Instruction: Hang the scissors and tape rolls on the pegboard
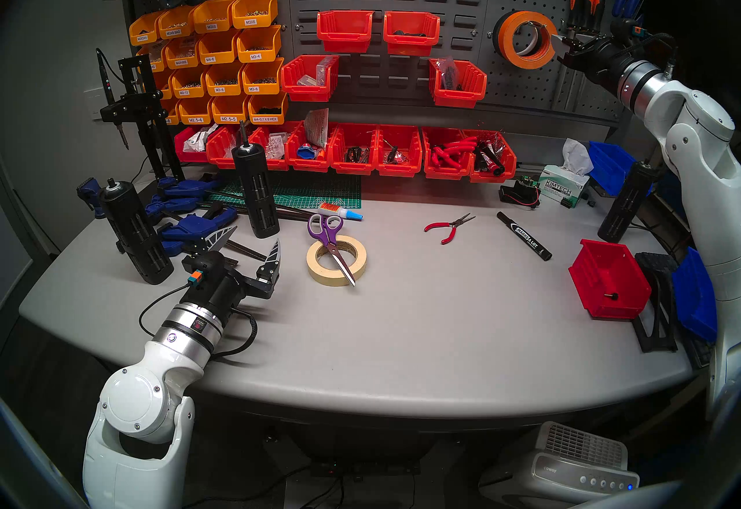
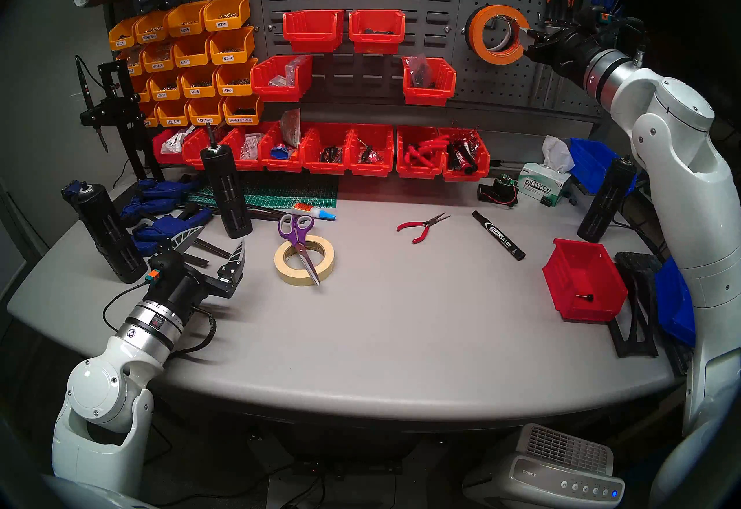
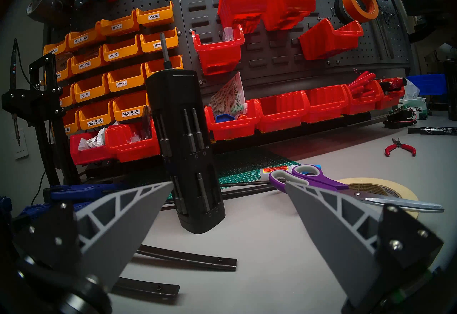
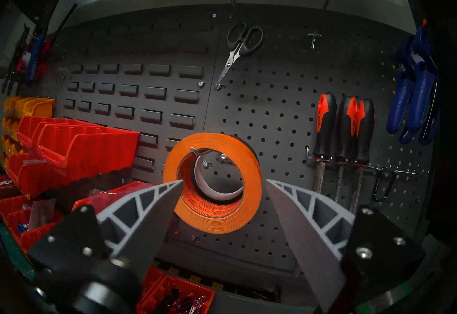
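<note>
A: Right end effector spread wide, empty, just short of orange tape roll, hung with black roll on pegboard hook.

B: Left end effector wide, idle. Scissors across beige roll on tabletop: 2 unhung.

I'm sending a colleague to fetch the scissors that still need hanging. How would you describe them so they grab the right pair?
Start at the grey table and find the beige masking tape roll lying flat near its middle. The scissors lie across that roll, blades toward the front edge. Their purple loop handles set them apart from the black-handled pair already hanging on the pegboard.
</note>
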Controlling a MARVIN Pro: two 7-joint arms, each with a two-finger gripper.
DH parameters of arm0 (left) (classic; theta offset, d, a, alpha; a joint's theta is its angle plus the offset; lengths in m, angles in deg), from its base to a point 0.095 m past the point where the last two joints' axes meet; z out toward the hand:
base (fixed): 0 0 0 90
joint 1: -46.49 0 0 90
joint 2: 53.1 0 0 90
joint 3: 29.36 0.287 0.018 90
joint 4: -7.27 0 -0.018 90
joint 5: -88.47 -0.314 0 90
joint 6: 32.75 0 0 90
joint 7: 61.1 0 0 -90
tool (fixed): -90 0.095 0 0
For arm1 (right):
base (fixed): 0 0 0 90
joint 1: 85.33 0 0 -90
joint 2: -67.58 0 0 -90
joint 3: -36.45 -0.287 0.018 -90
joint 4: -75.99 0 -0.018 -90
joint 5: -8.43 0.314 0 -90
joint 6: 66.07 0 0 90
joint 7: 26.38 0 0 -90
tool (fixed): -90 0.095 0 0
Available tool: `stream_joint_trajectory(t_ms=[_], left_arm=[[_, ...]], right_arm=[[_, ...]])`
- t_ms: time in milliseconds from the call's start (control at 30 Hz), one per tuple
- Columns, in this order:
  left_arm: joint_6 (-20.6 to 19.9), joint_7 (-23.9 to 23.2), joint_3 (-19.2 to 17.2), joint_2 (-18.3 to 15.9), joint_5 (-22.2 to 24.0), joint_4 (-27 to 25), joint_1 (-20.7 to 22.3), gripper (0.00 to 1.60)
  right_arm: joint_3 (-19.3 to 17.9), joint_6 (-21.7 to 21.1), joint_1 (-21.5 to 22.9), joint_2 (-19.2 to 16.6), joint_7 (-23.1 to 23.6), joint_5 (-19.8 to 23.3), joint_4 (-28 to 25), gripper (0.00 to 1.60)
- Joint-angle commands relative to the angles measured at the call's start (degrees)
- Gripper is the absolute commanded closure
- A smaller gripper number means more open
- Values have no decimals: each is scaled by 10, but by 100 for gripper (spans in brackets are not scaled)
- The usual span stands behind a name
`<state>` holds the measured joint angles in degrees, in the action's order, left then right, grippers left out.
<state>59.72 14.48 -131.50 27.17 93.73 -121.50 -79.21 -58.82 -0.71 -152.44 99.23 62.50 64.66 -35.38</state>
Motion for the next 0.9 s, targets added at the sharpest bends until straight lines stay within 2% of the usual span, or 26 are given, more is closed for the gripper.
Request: stream_joint_trajectory(t_ms=[0, 33, 67, 100, 267, 300, 333, 367, 433, 533, 700, 767, 800, 867], left_arm=[[3, -1, 1, 0, 0, -7, 1, 0], [3, -1, 1, 0, 0, -7, 1, 0], [3, -1, 1, 0, 0, -7, 1, 0], [3, -1, 1, 0, 0, -7, 1, 0], [3, -1, 1, 0, 0, -7, 2, 0], [3, -1, 1, 0, 0, -7, 2, 0], [3, -1, 1, 0, 0, -7, 2, 0], [3, -1, 1, 0, 0, -7, 2, 0], [2, -1, 1, 0, 0, -6, 2, 0], [2, -1, 1, 0, 0, -6, 2, 0], [2, -1, 1, 0, 0, -6, 2, 0], [2, -1, 1, 0, 0, -7, 2, 0], [3, -1, 1, 0, 0, -7, 2, 0], [3, -1, 1, 0, 0, -7, 2, 0]], right_arm=[[-81, -8, -65, -21, 1, 24, -49, 42], [-97, -12, -79, -17, 4, 27, -55, 43], [-97, -12, -79, -17, 4, 27, -55, 43], [-117, -22, -96, -10, 10, 30, -66, 46], [-150, -42, -127, 6, 18, 36, -89, 45], [-173, -50, -146, 13, 22, 37, -98, 47], [-163, -53, -138, 14, 22, 38, -100, 46], [-196, -69, -166, 28, 33, 42, -118, 47], [-195, -73, -166, 32, 33, 43, -123, 47], [-237, -103, -204, 61, 53, 50, -161, 47], [-273, -136, -235, 94, 69, 56, -195, 48], [-295, -152, -257, 111, 79, 58, -213, 50], [-317, -171, -274, 129, 90, 59, -232, 49], [-325, -179, -281, 137, 95, 58, -239, 49]])
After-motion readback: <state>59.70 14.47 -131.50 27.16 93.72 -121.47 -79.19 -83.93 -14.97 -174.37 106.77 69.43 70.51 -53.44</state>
